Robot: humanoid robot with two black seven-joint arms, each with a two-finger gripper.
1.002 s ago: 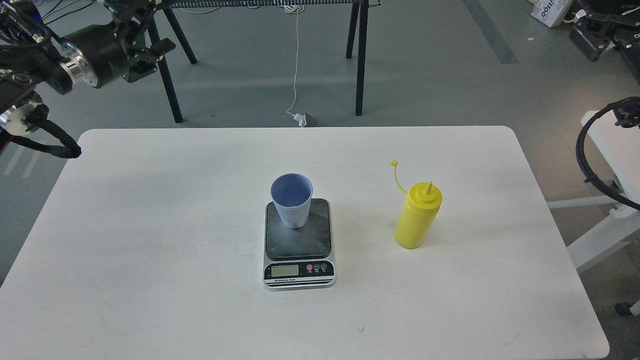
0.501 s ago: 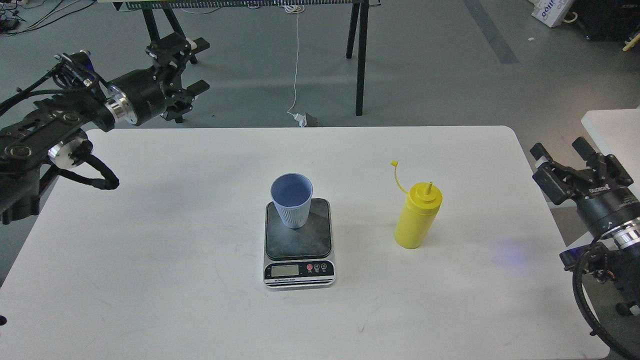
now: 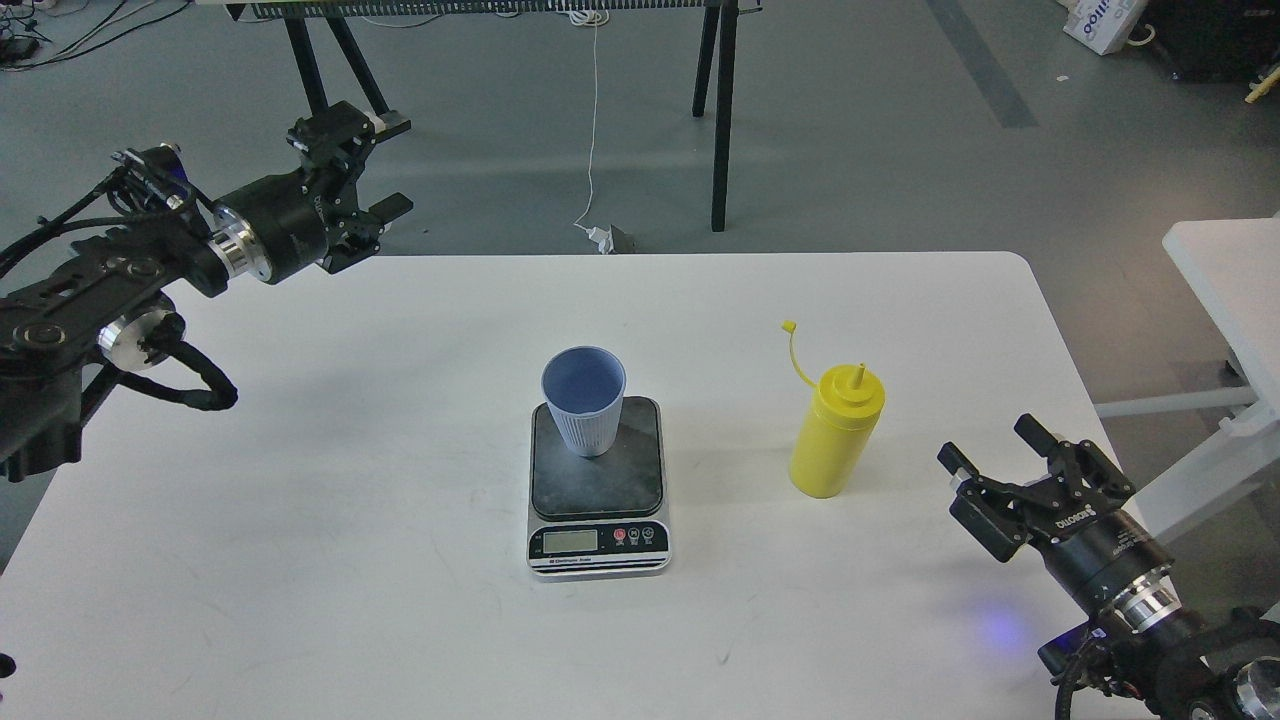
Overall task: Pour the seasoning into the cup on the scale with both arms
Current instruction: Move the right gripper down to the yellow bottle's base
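The yellow seasoning bottle [image 3: 835, 440] stands upright on the white table [image 3: 300, 450], right of centre, with its cap hanging off on its tether. The light blue cup [image 3: 583, 400] stands upright on the back left of the scale's dark plate [image 3: 600, 485]. My left gripper [image 3: 385, 165] is open and empty, at the table's far left edge, well away from the cup. My right gripper [image 3: 992, 447] is open and empty above the table's front right, a short way right of the bottle and apart from it.
Black trestle legs [image 3: 722, 110] and a white cable [image 3: 592, 130] are on the floor behind the table. A second white table [image 3: 1225, 270] stands to the right. A cardboard box [image 3: 1100, 20] lies at the far right.
My right arm has moved down and left, over the table's front right, closer to the bottle. My left gripper has moved slightly down. Cup, scale and bottle have not moved.
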